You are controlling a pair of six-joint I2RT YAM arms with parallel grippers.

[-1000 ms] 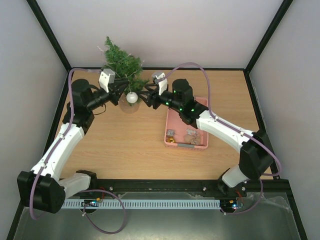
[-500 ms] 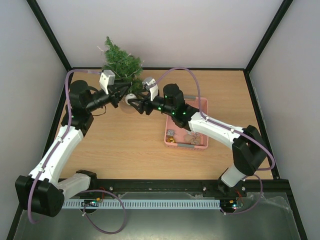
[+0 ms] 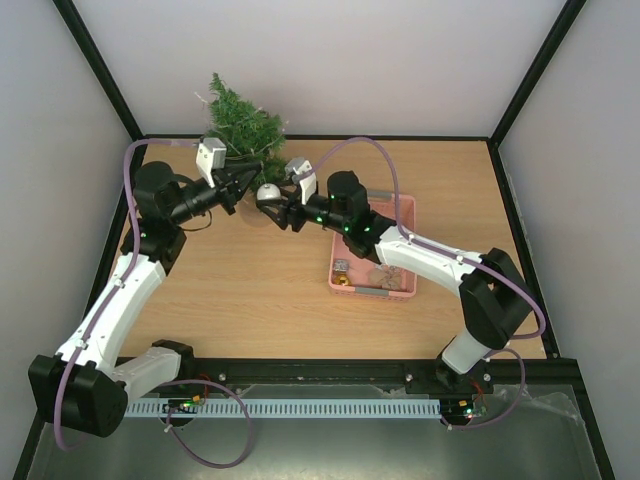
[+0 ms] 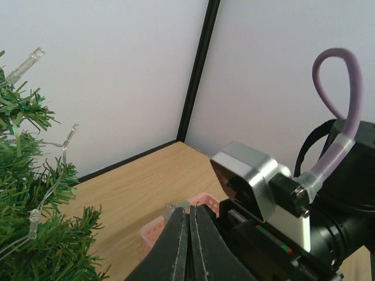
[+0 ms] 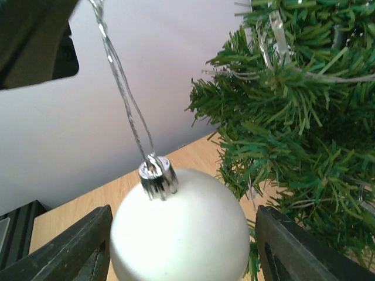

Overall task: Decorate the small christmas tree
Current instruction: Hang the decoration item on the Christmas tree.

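Note:
The small christmas tree [image 3: 243, 125] stands at the table's back left, its green branches filling the right of the right wrist view [image 5: 304, 117]. A white ball ornament [image 3: 267, 194] hangs just in front of it by a silver string [image 5: 123, 76]. My left gripper [image 3: 250, 180] is shut on the top of that string, its jaws pressed together [image 4: 190, 211]. My right gripper [image 3: 274, 200] is open, with the ball [image 5: 181, 228] between its fingers [image 5: 82, 249]; the right-hand finger stands a little off the ball.
A pink basket [image 3: 372, 250] with a few small ornaments sits right of centre, and its corner [image 4: 158, 225] shows past my left jaws. The right arm's wrist housing [image 4: 258, 181] is close beside my left gripper. Light wires run through the branches [image 5: 275, 35].
My right gripper has moved left from beside the ball to around it. The ball and my left gripper have barely shifted.

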